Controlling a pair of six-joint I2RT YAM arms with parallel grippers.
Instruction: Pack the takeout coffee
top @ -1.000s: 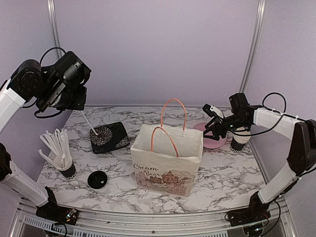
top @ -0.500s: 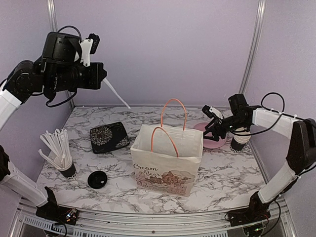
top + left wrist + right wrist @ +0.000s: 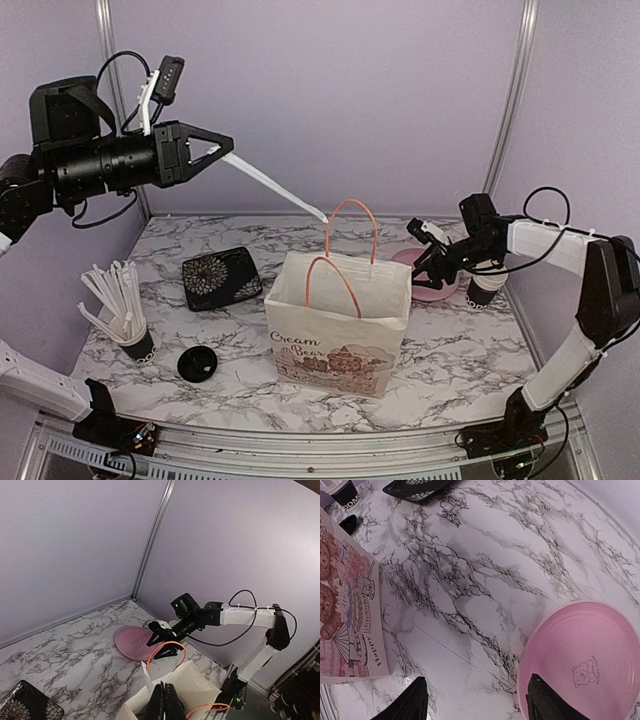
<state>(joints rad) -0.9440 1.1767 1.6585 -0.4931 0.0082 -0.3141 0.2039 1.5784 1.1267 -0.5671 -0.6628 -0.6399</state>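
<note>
One takeout coffee cup [image 3: 486, 289], black with white lettering, stands at the right edge, partly hidden behind my right forearm. A round black lid [image 3: 197, 364] lies near the front left. My left gripper [image 3: 222, 152] is raised high on the left and shut on a white wrapped straw [image 3: 275, 186]. The straw's tip points at the handles of the paper bag [image 3: 340, 325]. The left wrist view has the shut fingers [image 3: 166, 700] just above the bag's open mouth [image 3: 205, 682]. My right gripper [image 3: 430, 256] hangs open and empty over the pink plate [image 3: 440, 288].
A black cup of white straws [image 3: 125, 318] stands at the left. Behind it lies a black floral tray [image 3: 221, 277]. The bag [image 3: 345, 615] stands upright mid-table with orange handles. The pink plate [image 3: 585, 655] is under my right fingertips [image 3: 540, 700]. Purple walls close three sides.
My left arm has lifted and swung from above the floral tray, turning to the right so that the straw now points at the bag. The right arm has barely moved.
</note>
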